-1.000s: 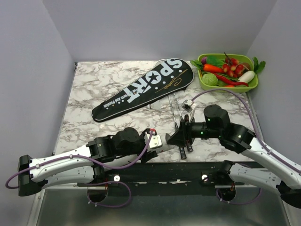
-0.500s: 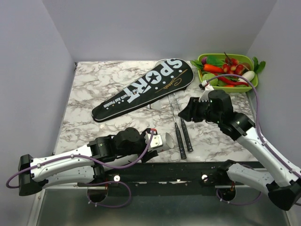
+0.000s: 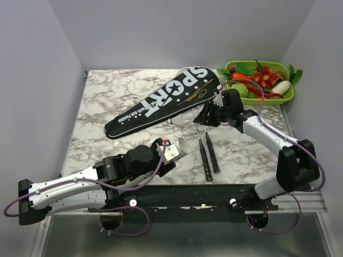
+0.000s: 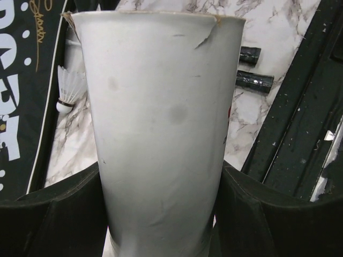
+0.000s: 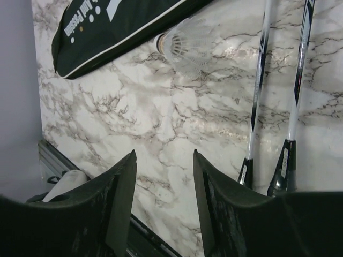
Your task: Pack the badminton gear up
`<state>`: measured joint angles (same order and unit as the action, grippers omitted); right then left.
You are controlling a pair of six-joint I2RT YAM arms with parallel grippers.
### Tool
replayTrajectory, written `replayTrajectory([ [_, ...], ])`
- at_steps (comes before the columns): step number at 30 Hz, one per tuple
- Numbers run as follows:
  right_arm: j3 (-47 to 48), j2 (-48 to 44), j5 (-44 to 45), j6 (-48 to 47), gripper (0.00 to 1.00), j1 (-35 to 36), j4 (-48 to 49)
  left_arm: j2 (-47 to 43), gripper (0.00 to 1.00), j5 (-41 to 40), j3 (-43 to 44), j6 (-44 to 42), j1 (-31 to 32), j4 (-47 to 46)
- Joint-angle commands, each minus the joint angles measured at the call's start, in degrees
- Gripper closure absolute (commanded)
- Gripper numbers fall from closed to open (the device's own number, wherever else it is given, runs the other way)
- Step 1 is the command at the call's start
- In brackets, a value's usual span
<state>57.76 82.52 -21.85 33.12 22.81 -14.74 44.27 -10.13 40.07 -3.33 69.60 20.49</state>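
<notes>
So I was standing by the rig, and the left gripper (image 3: 176,153) was clamped around a pale grey cardboard tube (image 4: 161,123) with a torn rim. The tube sat between both fingers and was tilted up and away from the arm, well above the near part of the white marble-patterned tabletop (image 3: 107,91).

The right gripper (image 5: 163,160) hung out over the middle of the table with its jaws apart and nothing between them, just bare marble underneath. It was right by the wide end of the long black teardrop-shaped cover (image 3: 161,101) with "SPORT" in white letters, which lay flat and diagonal across the far half of the table.

The two slim rackets with black handles and thin silvery shafts (image 3: 204,160) lay side by side on the table, handles pointing toward the arms. The shafts ran up toward the cover's wide end, and I couldn't see the heads from where I stood.

A white feathered shuttlecock (image 5: 185,45) lay on its side just beside the cover's edge, near the shafts.

Off in the far right corner sat a green plastic tray (image 3: 268,101) full of toy vegetables, well apart from the rackets.
</notes>
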Motion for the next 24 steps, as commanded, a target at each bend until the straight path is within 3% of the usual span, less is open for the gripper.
replayTrajectory([
  [1, 4.89, 7.03, -5.75, 2.82, 0.45, -1.27, 6.83, -1.64, 1.00, -6.04, 0.44, 2.10, 0.09, 0.69],
  [12, 15.45, 24.42, -7.16, 6.60, 0.46, -1.36, 10.43, -2.79, 1.00, -7.09, 0.44, 2.19, 0.09, 1.48],
  [24, 18.62, 32.35, -10.93, 10.38, 0.48, -1.36, 13.51, -2.87, 1.00, -7.18, 0.53, 2.19, 0.09, 1.66],
])
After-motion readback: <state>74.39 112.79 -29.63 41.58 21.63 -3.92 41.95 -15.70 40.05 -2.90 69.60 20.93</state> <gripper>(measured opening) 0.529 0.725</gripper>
